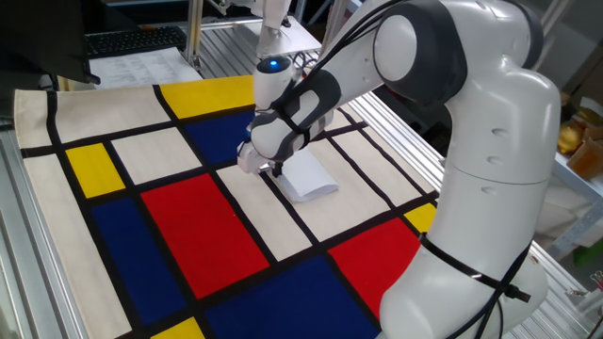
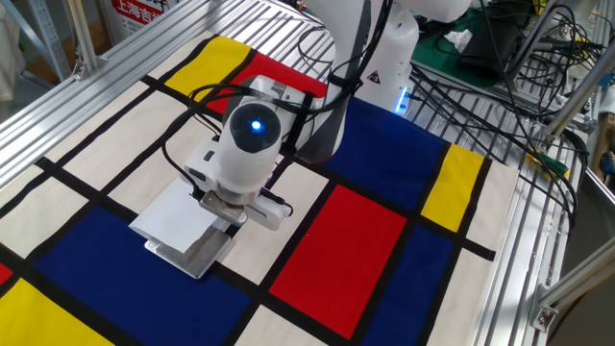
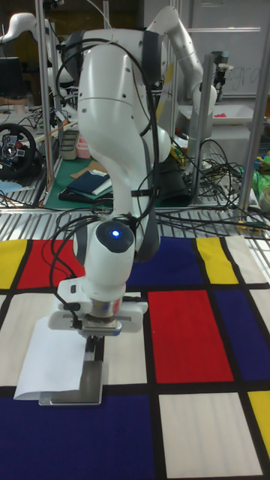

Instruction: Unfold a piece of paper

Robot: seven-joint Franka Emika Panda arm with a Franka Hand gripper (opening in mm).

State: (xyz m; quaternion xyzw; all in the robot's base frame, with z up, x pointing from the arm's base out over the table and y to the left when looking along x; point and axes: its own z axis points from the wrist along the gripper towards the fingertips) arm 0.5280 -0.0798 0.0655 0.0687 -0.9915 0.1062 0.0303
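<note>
Paper (image 3: pixel 52 360): thin, light, limp, tears easily; folded flat on table (image 3: pixel 191 330). Pinch upper flap only, at loose edge, 3 o'clock side. Claw (image 3: pixel 94 346) low over that edge; fingers shut.

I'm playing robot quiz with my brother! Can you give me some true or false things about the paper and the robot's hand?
1. The paper is white. True.
2. The paper lies spread out fully flat. False: it is folded, with one layer on top of the other.
3. The hand is right above the paper's edge. True.
4. The hand hangs over a yellow panel. False: it is over a white panel of the cloth, beside the red and blue ones.
5. A blue light glows on the arm above the hand. True.
6. The paper is crumpled into a ball. False: it is a neat, smooth rectangle.
</note>
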